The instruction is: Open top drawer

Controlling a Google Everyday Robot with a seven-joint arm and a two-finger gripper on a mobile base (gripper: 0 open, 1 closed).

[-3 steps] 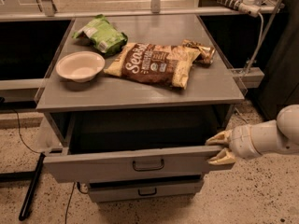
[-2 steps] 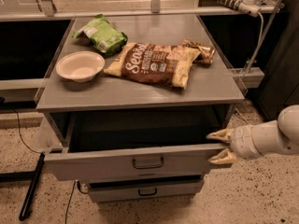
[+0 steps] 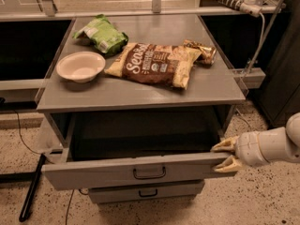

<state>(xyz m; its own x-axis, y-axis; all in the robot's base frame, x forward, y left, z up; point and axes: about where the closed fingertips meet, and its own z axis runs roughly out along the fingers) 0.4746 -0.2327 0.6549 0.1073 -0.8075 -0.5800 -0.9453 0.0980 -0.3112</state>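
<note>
- Front panel of the top drawer (image 3: 93,175) sits at 6 o'clock, pulled well out of the cabinet. Its black loop handle (image 3: 149,173) is untouched at the centre, and a narrower drawer (image 3: 145,191) sits pushed in below.
- My gripper (image 3: 225,155) is at 4 o'clock, at the panel's right end. My fingers (image 3: 223,146) are spread apart, one at the top edge and one lower, and they grip the panel between them.
- Working from one end, I judge the drawer could skew on its runners, so I should draw straight toward 6 o'clock, slowly, with no sideways push.
- Most of the shallow tray (image 3: 140,135) looks exposed, so little travel seems left; I should stop at the first resistance.
- Farther off, toward 12 o'clock, the tabletop (image 3: 211,90) carries a bowl (image 3: 80,66), a chip bag (image 3: 154,63) and a green bag (image 3: 102,34), so a gentle pull avoids jolting them.
</note>
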